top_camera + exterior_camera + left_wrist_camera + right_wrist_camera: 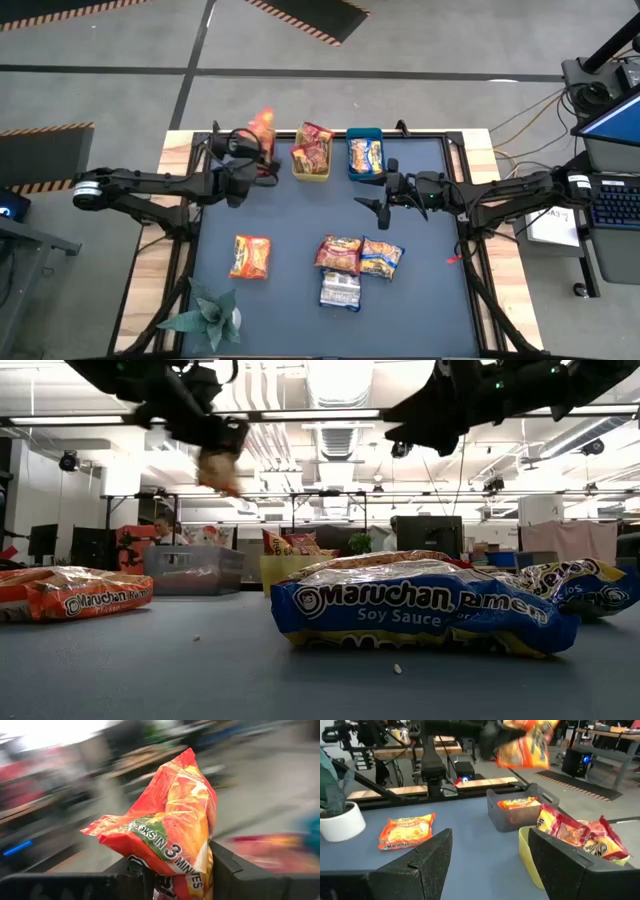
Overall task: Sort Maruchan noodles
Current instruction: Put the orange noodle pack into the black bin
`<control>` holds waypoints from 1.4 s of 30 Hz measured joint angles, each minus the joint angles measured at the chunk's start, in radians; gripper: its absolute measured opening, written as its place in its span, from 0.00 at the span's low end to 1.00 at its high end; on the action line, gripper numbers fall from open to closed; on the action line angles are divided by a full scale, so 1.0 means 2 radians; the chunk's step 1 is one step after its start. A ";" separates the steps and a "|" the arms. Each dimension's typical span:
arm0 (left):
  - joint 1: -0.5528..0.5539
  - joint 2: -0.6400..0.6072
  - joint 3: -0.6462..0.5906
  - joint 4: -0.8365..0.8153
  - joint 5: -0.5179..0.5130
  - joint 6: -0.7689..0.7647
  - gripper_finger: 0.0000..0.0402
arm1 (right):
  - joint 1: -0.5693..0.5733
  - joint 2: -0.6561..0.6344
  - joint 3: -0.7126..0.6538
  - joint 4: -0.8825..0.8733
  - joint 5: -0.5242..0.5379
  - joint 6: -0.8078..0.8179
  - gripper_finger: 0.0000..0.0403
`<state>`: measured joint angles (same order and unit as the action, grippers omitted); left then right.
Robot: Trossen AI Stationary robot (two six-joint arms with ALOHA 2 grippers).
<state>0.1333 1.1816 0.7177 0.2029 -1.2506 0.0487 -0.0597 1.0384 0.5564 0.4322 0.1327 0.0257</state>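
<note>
A robotics lab or workshop is showing here: ceiling strip lights (340,415) are glowing over open ductwork, hazard-striped floor mats (305,18) are lying at the frame's top, and cables (525,115) and a laptop (615,200) are sitting at right.

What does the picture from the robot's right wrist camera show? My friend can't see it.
The right gripper hangs open above the blue table. Ahead, the left gripper holds up an orange noodle packet above a grey bin, beside a yellow bin of red packets.
</note>
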 joint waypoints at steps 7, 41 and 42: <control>0.056 0.019 -0.007 -0.076 0.005 -0.115 0.26 | 0.000 0.040 0.000 0.007 0.000 0.004 0.62; 0.094 0.236 0.087 -0.198 0.089 -0.235 0.44 | 0.000 0.087 0.004 0.015 0.001 0.013 0.62; 0.093 0.236 0.087 -0.208 0.098 -0.241 0.46 | 0.000 0.087 0.004 0.015 0.001 0.013 0.62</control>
<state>0.3187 1.6527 0.8909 -0.2131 -1.0549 -0.4336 -0.0597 1.2121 0.5636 0.4620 0.1337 0.0526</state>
